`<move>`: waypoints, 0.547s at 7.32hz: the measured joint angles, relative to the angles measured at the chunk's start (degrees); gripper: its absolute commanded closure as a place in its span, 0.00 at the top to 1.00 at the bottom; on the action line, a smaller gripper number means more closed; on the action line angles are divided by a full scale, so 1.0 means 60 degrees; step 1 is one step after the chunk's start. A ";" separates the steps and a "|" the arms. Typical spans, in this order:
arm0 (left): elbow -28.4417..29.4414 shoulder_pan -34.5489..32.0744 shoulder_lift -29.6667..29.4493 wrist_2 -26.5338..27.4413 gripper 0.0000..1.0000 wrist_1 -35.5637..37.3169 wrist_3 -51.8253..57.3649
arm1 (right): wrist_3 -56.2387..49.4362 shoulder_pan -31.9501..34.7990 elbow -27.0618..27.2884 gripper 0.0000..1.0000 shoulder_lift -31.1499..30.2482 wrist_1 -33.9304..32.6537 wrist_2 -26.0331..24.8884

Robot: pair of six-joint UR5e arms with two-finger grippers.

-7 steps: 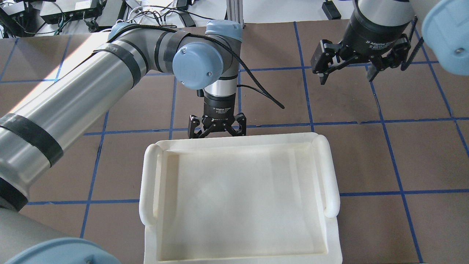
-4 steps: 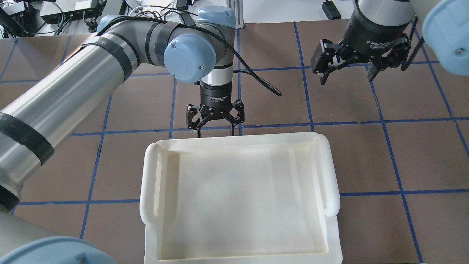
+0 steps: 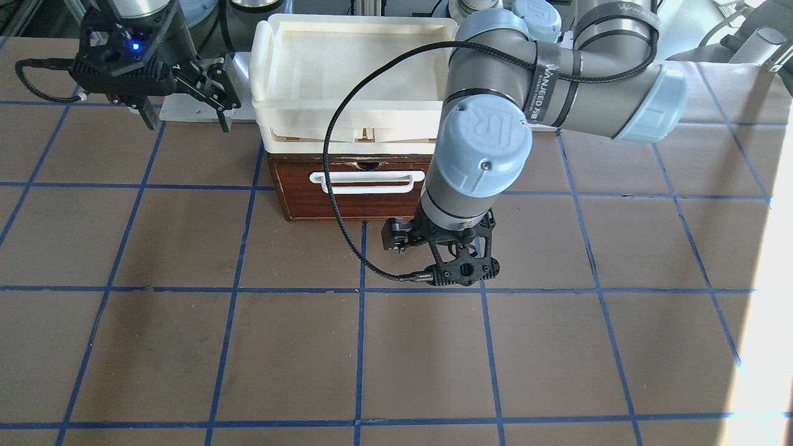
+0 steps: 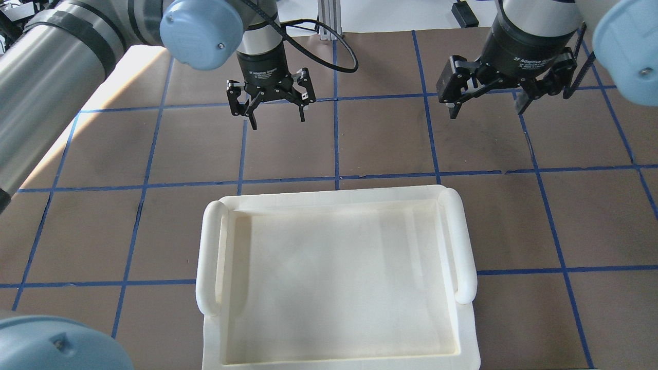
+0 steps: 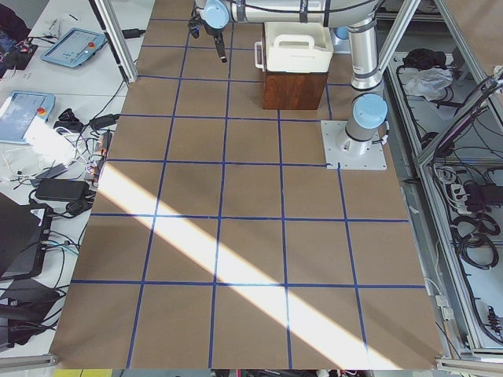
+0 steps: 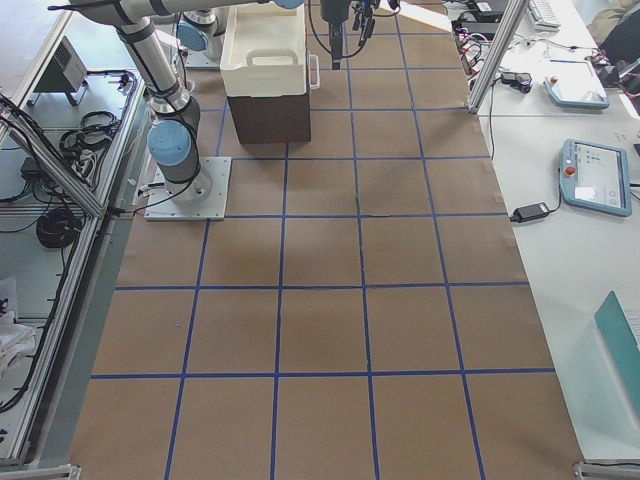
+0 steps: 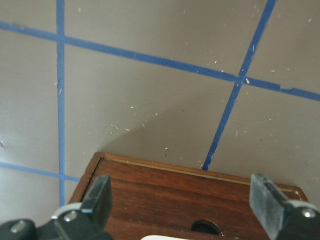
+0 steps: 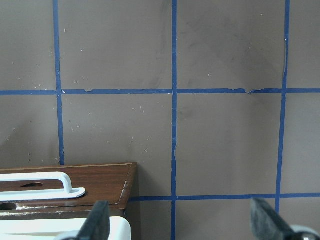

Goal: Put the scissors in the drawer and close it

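Note:
The drawer (image 3: 297, 198) has a dark reddish-brown front and a white bar handle (image 3: 362, 181). It stands pushed in under a cream tray, and none of its interior shows. The scissors show in no view. My left gripper (image 4: 277, 122) is open and empty and hangs above the table, apart from the drawer's front. Its wrist view looks down on the front's top edge (image 7: 190, 185). My right gripper (image 4: 486, 110) is open and empty, off to the drawer's side, also in the front view (image 3: 188, 124). Its wrist view shows the handle (image 8: 35, 181).
A cream-white plastic tray (image 4: 208, 257) with rounded side grips sits on top of the drawer's cabinet (image 5: 295, 90). The table is brown with a blue tape grid (image 4: 336, 141). Cables and devices lie beyond the far edge (image 4: 103, 15).
My left gripper has drawn back from the drawer's front, away from the tray's far edge and toward the left of the overhead view, still open. The right arm has not moved.

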 measured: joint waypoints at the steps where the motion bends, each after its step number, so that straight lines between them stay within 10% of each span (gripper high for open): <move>1: 0.0079 0.0479 0.0300 0.0014 1.00 0.0162 0.0622 | -0.0002 0.0000 0.0000 1.00 0.0001 0.0004 -0.0001; 4: -0.0003 0.1660 0.1382 0.0099 1.00 0.0252 0.1891 | -0.0006 0.0000 0.0012 1.00 0.0007 0.0002 -0.0002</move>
